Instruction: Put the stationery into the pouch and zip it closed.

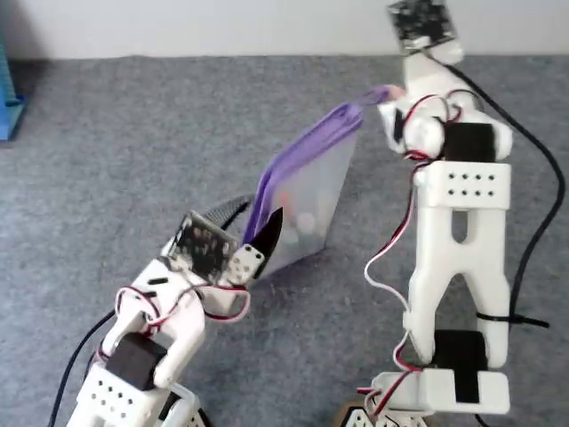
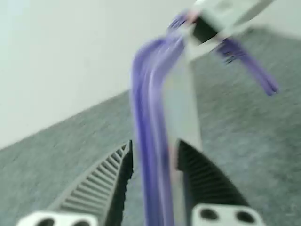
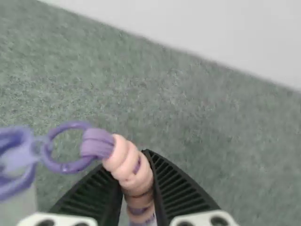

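A translucent pouch (image 1: 311,200) with a purple zipper edge (image 1: 298,156) hangs stretched between the two arms above the grey carpet. Pale items (image 1: 304,220) show faintly through its wall. My left gripper (image 1: 260,233) is partly open around the pouch's near end; in the left wrist view the zipper strip (image 2: 148,117) runs between the black fingers (image 2: 123,169). My right gripper (image 1: 388,96) holds the far end, shut on the pink zipper pull (image 3: 127,165), from which a purple ring (image 3: 66,146) leads to the pouch (image 3: 14,197). The right gripper (image 2: 207,28) also appears far off in the left wrist view.
Grey carpet (image 1: 133,160) covers the table, with a white wall (image 1: 222,27) at the back. A blue object (image 1: 9,107) stands at the far left edge. Cables (image 1: 533,205) trail along the right arm.
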You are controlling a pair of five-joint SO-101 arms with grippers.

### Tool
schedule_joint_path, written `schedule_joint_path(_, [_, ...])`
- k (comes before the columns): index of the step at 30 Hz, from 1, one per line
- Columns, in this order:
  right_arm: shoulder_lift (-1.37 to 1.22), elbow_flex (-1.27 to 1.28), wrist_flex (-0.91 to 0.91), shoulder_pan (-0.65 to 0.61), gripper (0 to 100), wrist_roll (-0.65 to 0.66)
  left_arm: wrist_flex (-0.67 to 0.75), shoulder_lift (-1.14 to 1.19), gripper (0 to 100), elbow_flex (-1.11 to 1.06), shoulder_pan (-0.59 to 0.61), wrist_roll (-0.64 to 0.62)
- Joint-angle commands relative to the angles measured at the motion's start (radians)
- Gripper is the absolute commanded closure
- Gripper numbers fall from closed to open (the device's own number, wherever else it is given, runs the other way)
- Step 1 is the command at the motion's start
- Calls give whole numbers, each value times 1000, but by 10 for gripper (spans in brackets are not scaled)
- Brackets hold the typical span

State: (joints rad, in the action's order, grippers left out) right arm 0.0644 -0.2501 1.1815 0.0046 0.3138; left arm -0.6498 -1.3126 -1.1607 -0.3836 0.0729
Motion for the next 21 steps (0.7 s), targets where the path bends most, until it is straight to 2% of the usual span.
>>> schedule_joint_path(1, [47, -32, 45, -28, 991, -74, -6, -9, 694, 62, 143, -18])
schedule_joint_path(9, [36, -29, 183, -99, 991, -216, -11, -9, 695, 67, 456, -26])
schedule_joint_path(12, [38, -29, 263, -101, 991, -239, -12, -9, 695, 67, 545, -89])
schedule_joint_path(17, [48, -34, 452, -101, 991, -241, -112, -9, 695, 90, 644, -152])
schedule_joint_path(21, [84, -31, 564, -101, 991, -242, -238, -9, 695, 157, 672, -212])
